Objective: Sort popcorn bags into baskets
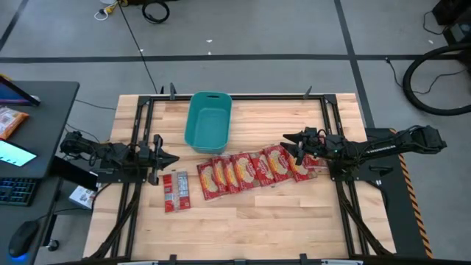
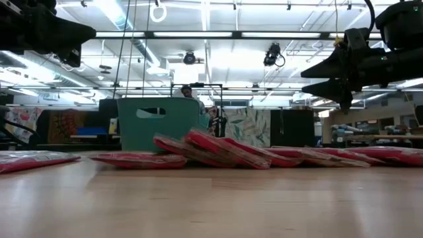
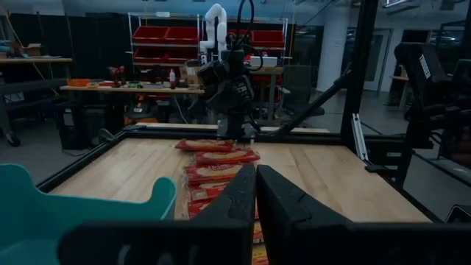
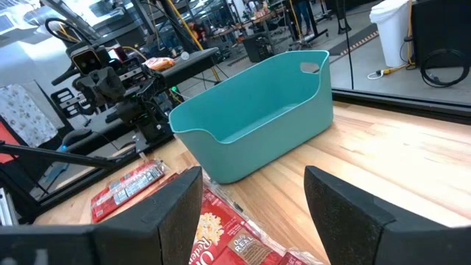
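Several red popcorn bags [image 1: 250, 170] lie in an overlapping row across the table's middle, each leaning on its neighbour [image 2: 218, 149] [image 3: 218, 157]. A red packet [image 1: 175, 191] [image 4: 126, 190] lies flat apart, near the left arm. The teal bin [image 1: 208, 121] [image 4: 257, 121] [image 2: 158, 123] stands beyond the row toward the far edge. My right gripper [image 1: 293, 145] [image 4: 254, 221] [image 2: 330, 74] hovers open above the row's right end, touching nothing. My left gripper [image 1: 174, 158] [image 3: 256, 193] is shut and held above the table at the row's left end, near the bin.
Black frame rails [image 1: 140, 132] run along the table's edges. A dark desk [image 1: 37, 140] with a keyboard and an orange-and-white packet [image 1: 11, 121] stands left of the table. Bare wood [image 1: 265, 221] lies toward the near edge. People [image 2: 215, 122] show beyond the bin.
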Robot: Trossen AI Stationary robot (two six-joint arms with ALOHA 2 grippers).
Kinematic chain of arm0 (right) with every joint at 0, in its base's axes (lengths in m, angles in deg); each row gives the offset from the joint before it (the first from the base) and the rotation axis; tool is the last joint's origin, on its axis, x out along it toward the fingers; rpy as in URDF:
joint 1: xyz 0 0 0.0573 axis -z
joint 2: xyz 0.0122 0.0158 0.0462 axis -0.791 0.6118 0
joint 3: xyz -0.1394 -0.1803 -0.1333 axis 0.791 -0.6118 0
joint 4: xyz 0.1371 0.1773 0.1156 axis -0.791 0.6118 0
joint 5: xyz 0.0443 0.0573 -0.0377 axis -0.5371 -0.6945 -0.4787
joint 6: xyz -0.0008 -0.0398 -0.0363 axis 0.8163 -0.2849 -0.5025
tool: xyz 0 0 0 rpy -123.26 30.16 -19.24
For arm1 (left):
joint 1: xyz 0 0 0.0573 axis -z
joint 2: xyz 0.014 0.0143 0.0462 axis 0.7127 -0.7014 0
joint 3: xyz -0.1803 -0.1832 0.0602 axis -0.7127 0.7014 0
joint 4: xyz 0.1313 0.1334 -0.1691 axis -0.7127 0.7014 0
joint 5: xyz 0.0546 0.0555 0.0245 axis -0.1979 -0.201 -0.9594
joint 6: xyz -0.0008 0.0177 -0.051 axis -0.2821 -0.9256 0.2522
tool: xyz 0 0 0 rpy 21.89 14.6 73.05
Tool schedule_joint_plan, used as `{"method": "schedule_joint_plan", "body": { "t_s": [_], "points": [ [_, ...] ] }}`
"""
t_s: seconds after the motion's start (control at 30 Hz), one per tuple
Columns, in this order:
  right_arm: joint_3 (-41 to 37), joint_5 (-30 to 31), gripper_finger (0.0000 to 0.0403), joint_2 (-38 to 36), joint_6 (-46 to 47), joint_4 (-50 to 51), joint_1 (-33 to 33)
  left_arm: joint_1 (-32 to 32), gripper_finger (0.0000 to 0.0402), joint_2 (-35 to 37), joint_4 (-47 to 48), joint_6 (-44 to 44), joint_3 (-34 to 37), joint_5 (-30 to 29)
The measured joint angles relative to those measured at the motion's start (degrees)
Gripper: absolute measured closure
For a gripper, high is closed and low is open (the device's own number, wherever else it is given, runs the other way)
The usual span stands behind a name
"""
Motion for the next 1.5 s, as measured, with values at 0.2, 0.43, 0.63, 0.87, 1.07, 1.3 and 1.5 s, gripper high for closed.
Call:
{"method": "schedule_joint_plan", "body": {
  "t_s": [0.2,0.43,0.63,0.87,1.07,1.3,1.5],
  "points": [
    [0.0,3.5,0.016,0.0,-3.7,-3.3,0.4,0.0,0.0381,0.0,-4.3,0.0,0.0,0.0],
    [0.0,7.2,0.016,0.0,-8.0,-7.5,0.8,0.0,0.0381,0.0,-4.8,0.1,0.0,0.0],
    [0.0,8.0,0.016,0.0,-10.5,-9.5,0.8,0.0,0.0381,0.0,-4.8,0.1,0.0,0.0],
    [0.0,6.5,0.016,0.1,-10.0,-9.3,0.8,0.0,0.0381,0.0,-5.2,1.6,0.0,-0.2],
    [1.6,3.4,0.016,0.4,-6.8,-10.0,1.1,-0.1,0.0381,-2.9,-7.9,8.0,-0.5,-1.2],
    [10.9,-6.0,0.016,4.9,-14.1,-8.4,1.1,-0.1,0.0381,-15.0,-7.9,11.7,-4.9,-0.9],
    [20.9,-5.8,0.016,11.8,-18.5,1.7,1.1,0.0,0.0381,-25.5,-5.5,12.9,-10.6,-0.4]
  ]
}}
